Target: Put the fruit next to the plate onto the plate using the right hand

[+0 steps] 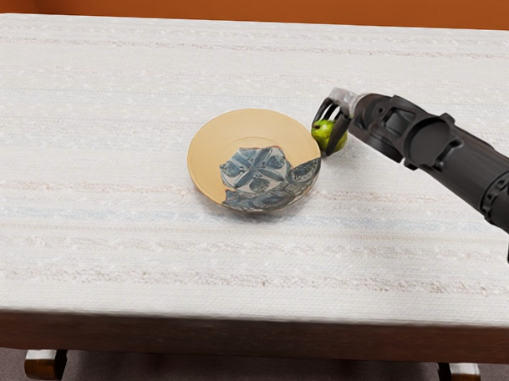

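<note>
Green fruit | just beside plate rim (its right side) | right robot hand clasped around it

Black segmented arm, dark fingers
</note>
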`<action>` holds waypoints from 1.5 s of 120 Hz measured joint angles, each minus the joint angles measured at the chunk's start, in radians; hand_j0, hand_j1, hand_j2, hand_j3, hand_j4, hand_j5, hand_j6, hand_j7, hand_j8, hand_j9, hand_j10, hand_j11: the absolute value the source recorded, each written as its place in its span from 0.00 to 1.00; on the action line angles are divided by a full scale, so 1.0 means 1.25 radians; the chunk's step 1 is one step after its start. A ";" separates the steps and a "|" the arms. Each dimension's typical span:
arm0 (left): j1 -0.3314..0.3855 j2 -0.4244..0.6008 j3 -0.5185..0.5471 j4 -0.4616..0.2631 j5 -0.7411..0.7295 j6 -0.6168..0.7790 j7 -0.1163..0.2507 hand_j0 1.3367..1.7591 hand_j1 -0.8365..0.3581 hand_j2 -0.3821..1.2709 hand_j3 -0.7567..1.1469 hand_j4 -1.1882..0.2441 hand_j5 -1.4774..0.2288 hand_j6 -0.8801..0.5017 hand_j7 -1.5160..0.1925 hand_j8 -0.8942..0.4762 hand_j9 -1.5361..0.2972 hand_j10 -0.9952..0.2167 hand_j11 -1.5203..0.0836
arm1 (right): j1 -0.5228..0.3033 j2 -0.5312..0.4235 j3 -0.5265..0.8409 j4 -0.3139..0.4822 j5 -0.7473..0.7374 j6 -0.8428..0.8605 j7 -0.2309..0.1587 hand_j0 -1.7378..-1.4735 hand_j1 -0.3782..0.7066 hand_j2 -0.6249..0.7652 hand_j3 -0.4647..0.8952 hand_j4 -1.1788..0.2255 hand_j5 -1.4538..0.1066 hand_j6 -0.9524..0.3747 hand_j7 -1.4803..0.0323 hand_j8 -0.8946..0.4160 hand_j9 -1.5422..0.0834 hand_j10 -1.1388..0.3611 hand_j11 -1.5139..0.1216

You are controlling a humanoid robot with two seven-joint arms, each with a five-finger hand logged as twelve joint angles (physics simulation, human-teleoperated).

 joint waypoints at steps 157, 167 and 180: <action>0.005 0.000 0.000 0.000 0.001 0.000 0.000 0.76 0.98 0.23 0.40 0.82 0.86 0.63 0.88 0.64 0.83 0.81 0.94 | 0.113 -0.237 0.019 0.314 0.100 0.024 -0.019 0.30 0.54 0.87 0.34 0.32 0.15 0.38 0.23 0.40 0.22 0.36 0.17; 0.007 0.000 0.000 0.000 0.001 0.000 0.000 0.76 0.98 0.23 0.40 0.82 0.86 0.63 0.88 0.64 0.83 0.81 0.94 | 0.128 -0.236 0.019 0.335 0.106 0.023 -0.034 0.30 0.55 0.87 0.34 0.30 0.15 0.39 0.23 0.41 0.22 0.35 0.17; 0.007 0.000 -0.001 0.000 0.001 0.000 0.000 0.76 0.98 0.23 0.40 0.82 0.86 0.63 0.88 0.64 0.83 0.81 0.94 | 0.143 -0.228 0.019 0.349 0.115 0.023 -0.044 0.30 0.55 0.88 0.34 0.28 0.15 0.39 0.23 0.39 0.22 0.36 0.17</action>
